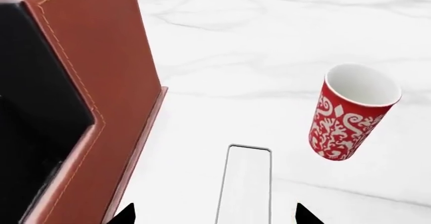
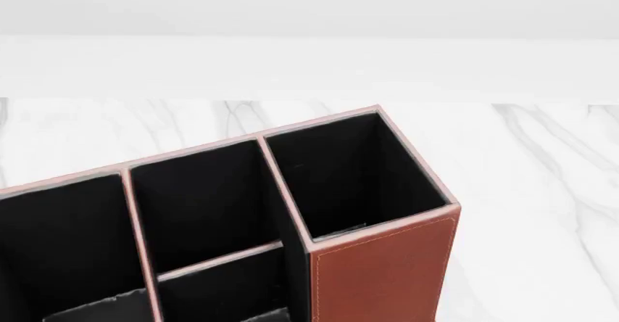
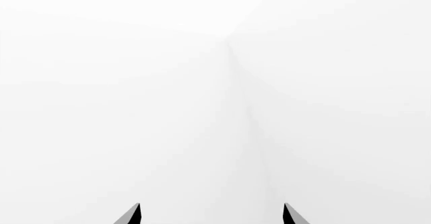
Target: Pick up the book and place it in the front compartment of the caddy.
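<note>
The book (image 1: pixel 248 183) shows in the left wrist view only as a narrow white page edge with a thin dark outline, standing on the marble. My left gripper (image 1: pixel 215 216) is open, its two dark fingertips (image 1: pixel 128 215) spread wide either side of the book without touching it. The reddish-brown caddy (image 1: pixel 101 98) stands close beside it. In the head view the caddy (image 2: pixel 382 271) shows its black-lined cells; the front compartment (image 2: pixel 208 206) is the middle column's half in front of the low cross divider. My right gripper (image 3: pixel 211 214) is open over blank white, holding nothing.
A red mug with a white pattern (image 1: pixel 348 115) stands on the white marble table (image 1: pixel 269 42) on the far side of the book from the caddy. Neither arm shows in the head view.
</note>
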Controlling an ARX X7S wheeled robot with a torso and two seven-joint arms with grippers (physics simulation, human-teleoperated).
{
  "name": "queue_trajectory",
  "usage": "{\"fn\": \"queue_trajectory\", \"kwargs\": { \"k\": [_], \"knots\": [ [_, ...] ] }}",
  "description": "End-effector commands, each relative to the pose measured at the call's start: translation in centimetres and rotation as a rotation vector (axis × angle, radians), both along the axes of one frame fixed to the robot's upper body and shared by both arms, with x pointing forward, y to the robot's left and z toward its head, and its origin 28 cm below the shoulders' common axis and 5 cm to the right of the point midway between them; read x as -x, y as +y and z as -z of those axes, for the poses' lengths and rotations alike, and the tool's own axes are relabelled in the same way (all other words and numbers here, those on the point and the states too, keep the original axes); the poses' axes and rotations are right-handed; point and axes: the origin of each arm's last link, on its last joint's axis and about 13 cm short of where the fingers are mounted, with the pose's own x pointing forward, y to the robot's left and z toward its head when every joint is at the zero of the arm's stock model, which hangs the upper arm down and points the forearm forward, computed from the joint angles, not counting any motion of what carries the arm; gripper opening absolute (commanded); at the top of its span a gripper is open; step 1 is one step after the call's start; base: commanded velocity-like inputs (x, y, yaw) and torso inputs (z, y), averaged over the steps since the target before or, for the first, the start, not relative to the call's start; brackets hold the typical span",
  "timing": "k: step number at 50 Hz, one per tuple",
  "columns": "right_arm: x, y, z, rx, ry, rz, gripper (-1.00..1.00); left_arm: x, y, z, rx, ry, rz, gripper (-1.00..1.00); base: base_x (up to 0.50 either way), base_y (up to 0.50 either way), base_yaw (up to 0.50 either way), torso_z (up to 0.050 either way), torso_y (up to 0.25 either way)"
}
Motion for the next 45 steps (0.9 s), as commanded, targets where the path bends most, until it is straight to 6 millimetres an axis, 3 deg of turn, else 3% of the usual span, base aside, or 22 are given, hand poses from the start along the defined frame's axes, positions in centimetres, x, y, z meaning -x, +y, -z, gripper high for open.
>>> {"fn": "queue_trajectory", "kwargs": {
  "k": [1, 33, 34, 40, 45],
  "knots": [
    [0.0, 0.0, -0.1, 0.001, -0.002, -0.001, 1.00, 0.2, -0.2, 0.4, -0.026, -0.006, 0.027, 1.00, 0.00, 0.00, 0.00, 0.000, 0.000],
    [0.1, 0.0, 0.0, -0.002, -0.004, 0.001, 1.00, 0.7, -0.1, 3.0, -0.089, 0.052, 0.040, 1.00, 0.00, 0.00, 0.00, 0.000, 0.000],
    [0.1, 0.0, 0.0, -0.002, -0.004, 0.001, 1.00, 0.7, -0.1, 3.1, -0.087, 0.052, 0.038, -1.00, 0.00, 0.00, 0.00, 0.000, 0.000],
    [0.3, -0.1, 0.0, -0.006, -0.006, 0.002, 1.00, 0.7, 0.0, 2.7, -0.070, 0.018, 0.032, -1.00, 0.00, 0.00, 0.00, 0.000, 0.000],
    [0.4, -0.2, -0.1, -0.008, -0.011, 0.006, 1.00, 0.4, 0.2, 0.7, -0.019, -0.052, 0.009, -1.00, 0.00, 0.00, 0.00, 0.000, 0.000]
  ]
}}
